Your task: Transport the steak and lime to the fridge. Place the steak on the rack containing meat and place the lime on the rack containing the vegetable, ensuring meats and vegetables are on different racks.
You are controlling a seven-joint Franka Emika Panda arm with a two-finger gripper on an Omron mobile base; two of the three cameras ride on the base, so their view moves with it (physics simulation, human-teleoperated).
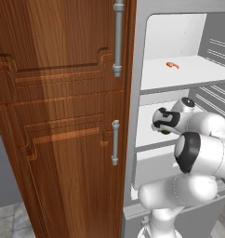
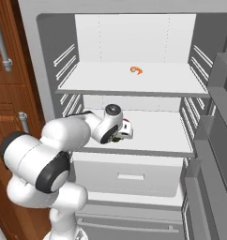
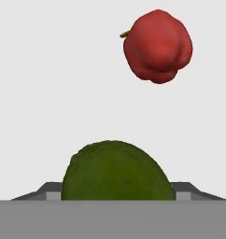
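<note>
1. Left base view: I have the hand (image 1: 164,124) reached into the fridge (image 1: 179,93) over the lower shelf (image 1: 147,135), with a dark green sliver of the lime (image 1: 166,132) showing just under it. The meat (image 1: 172,65) lies alone on the upper shelf (image 1: 188,74). My worry here is the arm's bulk: the elbow sits close to the fridge's front edge, and a careless pull-back could clip the shelf lip.

2. Right base view: the hand (image 2: 126,131) hangs low over the lower shelf (image 2: 157,131), near its left front. The wrist hides the lime, so I cannot tell from here whether it rests on the shelf.

3. Hand view: the lime (image 3: 117,172) sits right at the hand, between the fingertips (image 3: 49,190), which stand wide at either side of it; it looks gripped, though I cannot see contact. The vegetable (image 3: 158,45) lies ahead, well apart. If I let go while the lime is off the shelf, it may roll into the vegetable or off the front edge.
</note>
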